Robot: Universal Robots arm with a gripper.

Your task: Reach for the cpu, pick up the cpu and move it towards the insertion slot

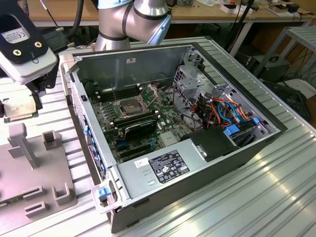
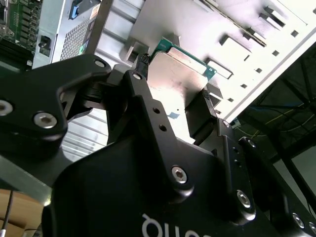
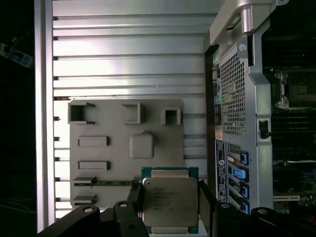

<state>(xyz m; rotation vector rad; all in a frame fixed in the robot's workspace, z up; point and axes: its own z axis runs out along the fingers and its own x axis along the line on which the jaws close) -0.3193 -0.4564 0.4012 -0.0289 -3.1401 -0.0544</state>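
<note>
Exterior view: black end effector (image 1: pixel 22 106) grips the square silver-lidded, green-edged cpu (image 1: pixel 19 107), partly hidden, above the ribbed aluminium desk (image 1: pixel 247 197), well left of the silver-framed insertion slot (image 1: pixel 129 106).
First wrist view: cpu (image 3: pixel 170 201) lid faces camera, lower edge cut off.
Second wrist view: fingers (image 2: pixel 143 94) clamp opposite edges.

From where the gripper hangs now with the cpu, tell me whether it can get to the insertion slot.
Probably yes. The gripper grips the cpu outside the case, and the insertion slot lies open-topped on the board with nothing over it; the case wall must be cleared.
</note>
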